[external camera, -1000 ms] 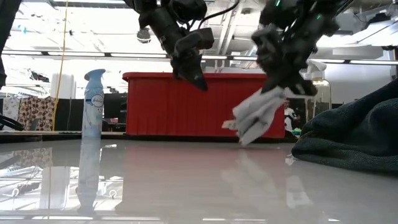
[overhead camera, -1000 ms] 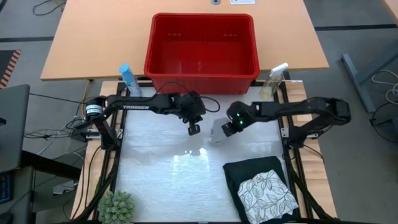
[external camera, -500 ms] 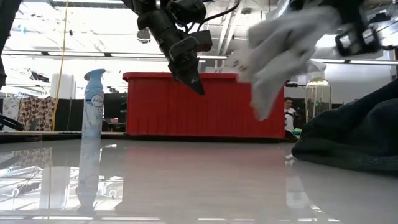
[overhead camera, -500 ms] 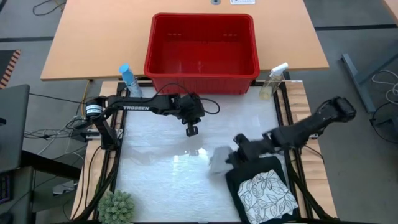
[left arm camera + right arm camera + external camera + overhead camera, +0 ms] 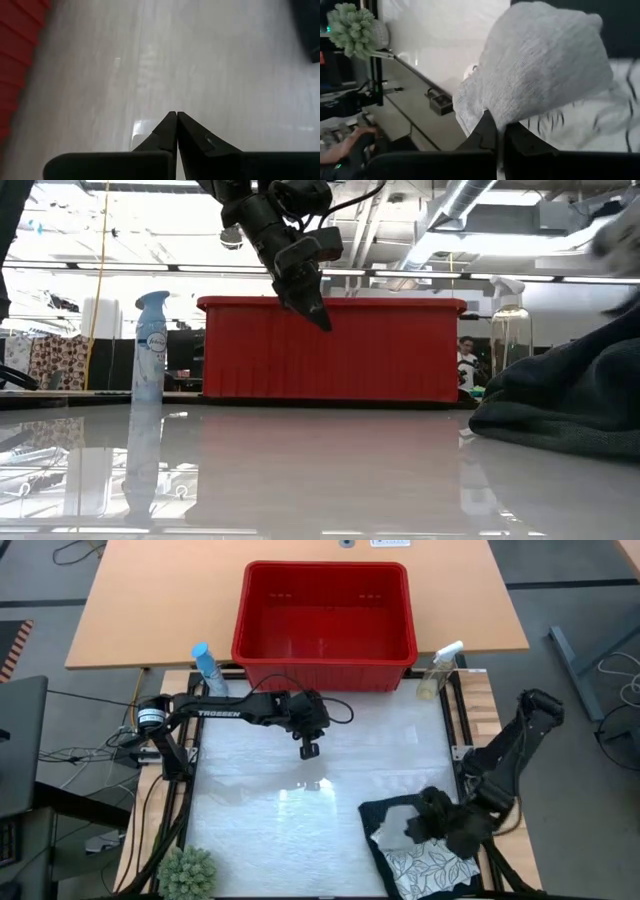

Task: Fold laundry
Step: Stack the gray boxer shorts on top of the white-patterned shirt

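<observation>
While the left gripper [image 5: 310, 750] hangs above the glossy white tabletop [image 5: 260, 810] with its dark, tapered fingers [image 5: 170, 131] pressed together on nothing, a slim blue spray bottle [image 5: 150, 345] stands off to its left and the ribbed red plastic basket [image 5: 325, 610] sits just behind it. Farther right, the right gripper [image 5: 418, 828] is well above the folded pile, its fingers narrowed on the small grey cloth [image 5: 540, 75], a soft knit bunched into a rounded lump. Directly beneath those fingers lie the white leaf-print cloth [image 5: 425, 865] and the dark denim jeans [image 5: 570, 395].
</observation>
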`<state>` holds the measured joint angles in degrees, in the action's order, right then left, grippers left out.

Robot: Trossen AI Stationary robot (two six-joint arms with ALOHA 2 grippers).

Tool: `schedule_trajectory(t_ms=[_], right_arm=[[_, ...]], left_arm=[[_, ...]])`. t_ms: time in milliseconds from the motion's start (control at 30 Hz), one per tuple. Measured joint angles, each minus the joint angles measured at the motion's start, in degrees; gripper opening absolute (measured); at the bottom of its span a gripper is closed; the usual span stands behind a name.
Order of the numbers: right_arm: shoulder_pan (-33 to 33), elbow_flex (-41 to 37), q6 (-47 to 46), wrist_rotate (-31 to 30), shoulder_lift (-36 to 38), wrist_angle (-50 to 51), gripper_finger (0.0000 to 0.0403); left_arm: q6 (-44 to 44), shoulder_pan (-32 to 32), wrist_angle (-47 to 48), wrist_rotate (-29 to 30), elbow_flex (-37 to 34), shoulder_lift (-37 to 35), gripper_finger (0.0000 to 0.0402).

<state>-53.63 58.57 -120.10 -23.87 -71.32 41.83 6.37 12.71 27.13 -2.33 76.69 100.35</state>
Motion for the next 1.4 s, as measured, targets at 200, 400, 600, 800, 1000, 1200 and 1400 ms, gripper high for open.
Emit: schedule_trajectory(t_ms=[200,400,600,800,1000,1200,1400], right_arm=[[-6.81,0.00,-6.75,1.29,-0.27,0.43,0.0027],[-8.77,0.00,-7.82,13.92,-0.25,4.25,0.0027],[-9.00,-0.01,-7.73,20.83,-1.05,12.45,0.0034],[-8.45,-2.08,-5.98,23.64,-1.16,10.57,0.0100],[-8.43,-2.08,-5.41,25.73,-1.16,10.41,0.0147],[-8.43,-2.08,-5.36,25.26,-1.16,12.24,0.0189],[-8.43,-2.08,-2.83,25.32,-1.14,14.86,0.0231]], left_arm=[[-0.12,0.01,-1.08,-0.02,0.00,0.00,0.0000],[-0.94,0.00,-1.14,-0.04,0.00,0.00,0.0000],[-1.22,0.00,-1.16,-0.09,0.00,0.00,0.0000],[-2.02,0.00,-1.18,-0.15,-0.02,0.00,0.0000],[-5.90,0.02,-4.85,-2.87,-0.04,0.00,0.0001],[-12.46,-0.32,-14.90,-15.47,-0.04,0.00,0.0024],[-13.09,-1.85,-20.63,-17.48,-0.04,0.00,0.0077]])
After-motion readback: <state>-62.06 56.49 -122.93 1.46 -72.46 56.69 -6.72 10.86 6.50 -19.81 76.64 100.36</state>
